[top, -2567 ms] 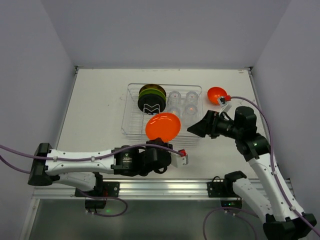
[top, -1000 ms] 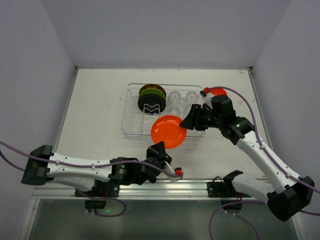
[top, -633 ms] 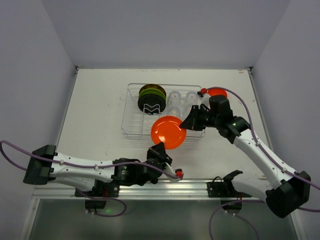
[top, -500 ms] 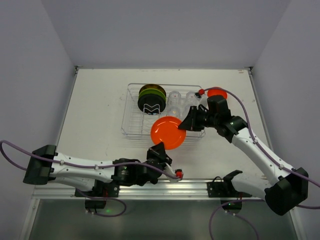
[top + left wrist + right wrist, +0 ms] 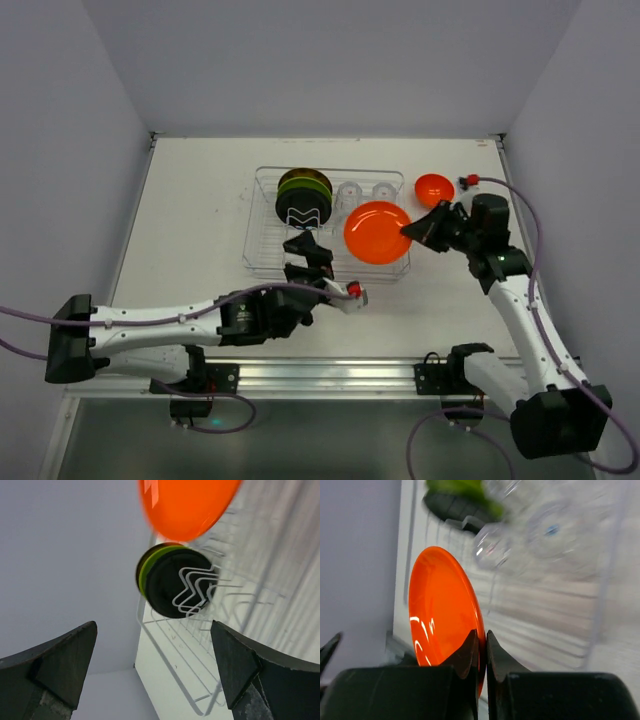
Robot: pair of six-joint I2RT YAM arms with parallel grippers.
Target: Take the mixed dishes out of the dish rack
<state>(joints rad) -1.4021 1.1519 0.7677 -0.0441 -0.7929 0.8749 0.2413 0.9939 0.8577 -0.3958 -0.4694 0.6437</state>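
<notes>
Plate-unloading step: the right gripper [image 5: 412,229], clenched on the rim of the orange plate [image 5: 377,232], holds it over the 3 o'clock end of the rack [image 5: 262,175], the left gripper [image 5: 305,257] hangs released, and next it likely needs lowering onto the bench [image 5: 200,200].

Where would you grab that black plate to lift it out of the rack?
Probably the upper rim, coming straight down from above. The black plate stands on edge in the rack, a wire divider crosses its lower face and a green plate sits close behind, so only the top edge looks free.
</notes>
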